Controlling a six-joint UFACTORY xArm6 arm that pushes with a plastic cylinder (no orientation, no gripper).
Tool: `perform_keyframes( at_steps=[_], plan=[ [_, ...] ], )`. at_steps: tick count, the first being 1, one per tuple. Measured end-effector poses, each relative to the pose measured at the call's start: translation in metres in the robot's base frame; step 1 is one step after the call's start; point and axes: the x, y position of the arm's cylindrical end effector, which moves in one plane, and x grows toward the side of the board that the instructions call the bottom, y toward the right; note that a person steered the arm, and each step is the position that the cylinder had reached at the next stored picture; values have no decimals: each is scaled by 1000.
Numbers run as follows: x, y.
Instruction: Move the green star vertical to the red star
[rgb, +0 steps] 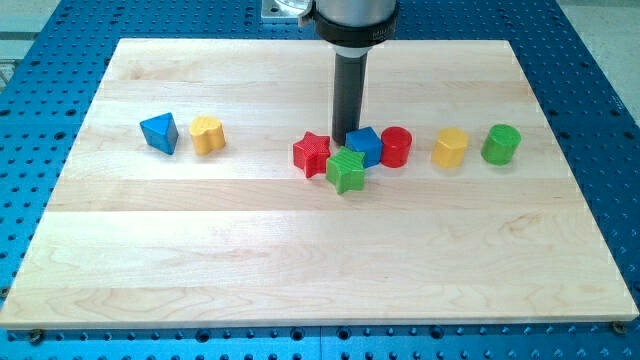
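The green star (346, 170) lies near the board's middle, just below and right of the red star (312, 154), touching it. A blue cube (365, 146) sits right behind the green star and touches it. My tip (346, 141) comes down just above the green star, between the red star and the blue cube, its very end partly hidden behind the blocks.
A red cylinder (396, 146) stands right of the blue cube. A yellow block (451, 148) and a green cylinder (500, 144) stand further right. A blue triangle (159, 132) and a yellow heart (207, 134) lie at the left. The wooden board (300, 270) sits on a blue perforated table.
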Motion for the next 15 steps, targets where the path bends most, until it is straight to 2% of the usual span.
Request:
perform_keyframes(
  at_steps=[1, 2, 3, 4, 5, 9, 13, 15],
  plan=[
    [16, 0],
    [3, 0],
    [4, -42],
    [6, -43],
    [-11, -44],
    [-16, -44],
    [7, -43],
    [2, -5]
  ],
)
